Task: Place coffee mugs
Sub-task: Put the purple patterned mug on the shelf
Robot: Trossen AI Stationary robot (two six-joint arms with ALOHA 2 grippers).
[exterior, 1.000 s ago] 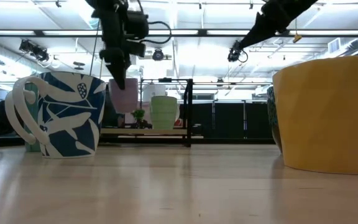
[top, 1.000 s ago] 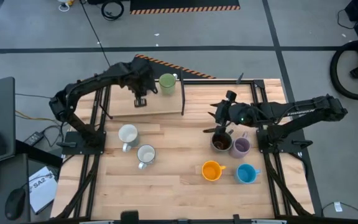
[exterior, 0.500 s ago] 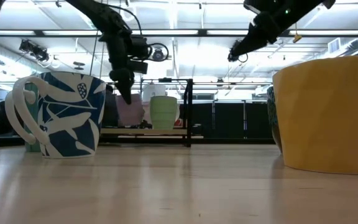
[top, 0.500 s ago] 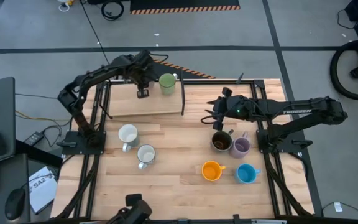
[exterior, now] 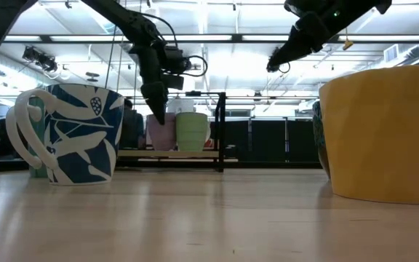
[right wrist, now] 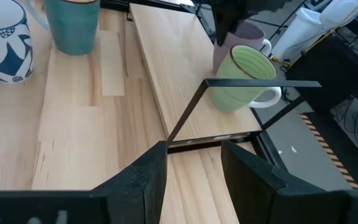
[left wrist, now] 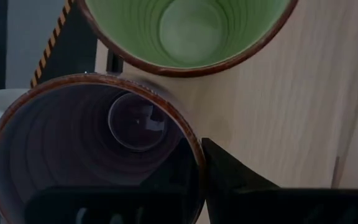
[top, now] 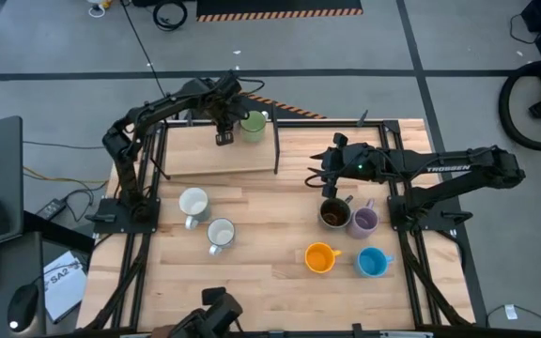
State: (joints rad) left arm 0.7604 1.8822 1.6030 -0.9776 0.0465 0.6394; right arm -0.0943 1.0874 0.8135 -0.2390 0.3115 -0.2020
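Left gripper [top: 222, 131] pinched tight on rim of lilac mug [exterior: 161, 133], right beside green mug [top: 252, 125] on wooden shelf [top: 242, 158]. Right gripper [right wrist: 194, 158] half open, empty, above dark brown mug [top: 334, 215].

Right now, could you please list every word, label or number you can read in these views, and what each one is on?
"TROSSEN": on the right arm, high view.
"SA2", roughly: on a white paper beside the table; the rest is too small to read.
The blue mug carries only a leaf pattern.
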